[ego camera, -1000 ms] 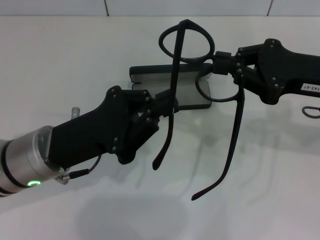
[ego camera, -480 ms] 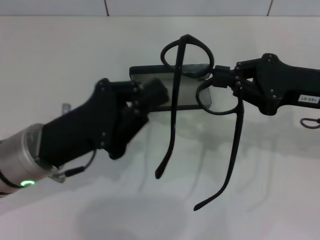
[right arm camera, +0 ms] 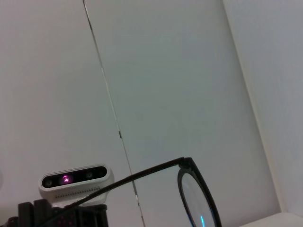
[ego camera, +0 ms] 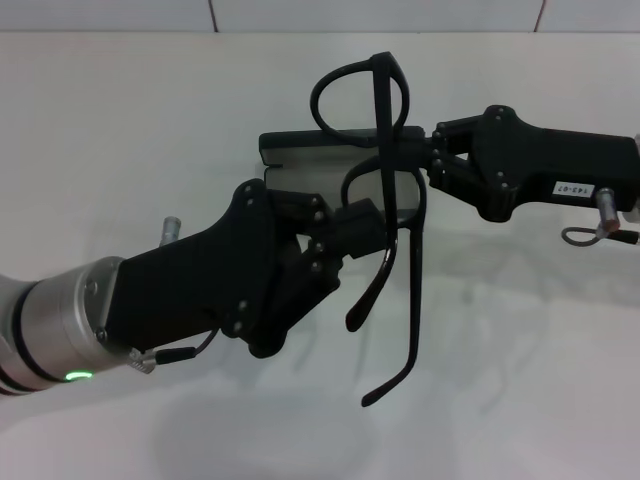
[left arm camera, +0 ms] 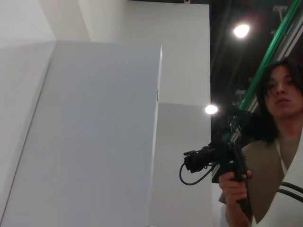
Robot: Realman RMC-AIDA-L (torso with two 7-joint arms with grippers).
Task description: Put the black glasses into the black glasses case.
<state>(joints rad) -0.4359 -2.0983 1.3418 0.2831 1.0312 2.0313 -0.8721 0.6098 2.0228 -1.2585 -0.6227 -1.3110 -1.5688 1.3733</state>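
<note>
The black glasses point(ego camera: 418, 290) hang in the air above the table with both temple arms unfolded and pointing down. My right gripper point(ego camera: 426, 166) comes in from the right and is shut on the frame between the lenses. One lens and a temple arm also show in the right wrist view point(right arm camera: 194, 189). My left gripper point(ego camera: 362, 226) reaches in from the lower left and sits right against the nearer temple arm. The black glasses case point(ego camera: 285, 141) lies open on the table behind them, grey lining up, partly hidden by the glasses and the left gripper.
The white table point(ego camera: 150, 120) runs back to a tiled wall. A loose cable loop point(ego camera: 585, 236) hangs under the right arm. The left wrist view shows only walls and a person point(left arm camera: 265, 161) holding a camera.
My right gripper has carried the glasses leftward and turned them, bringing the temple arms closer together. My left gripper pulled back to the left, then came back right to the nearer temple arm.
</note>
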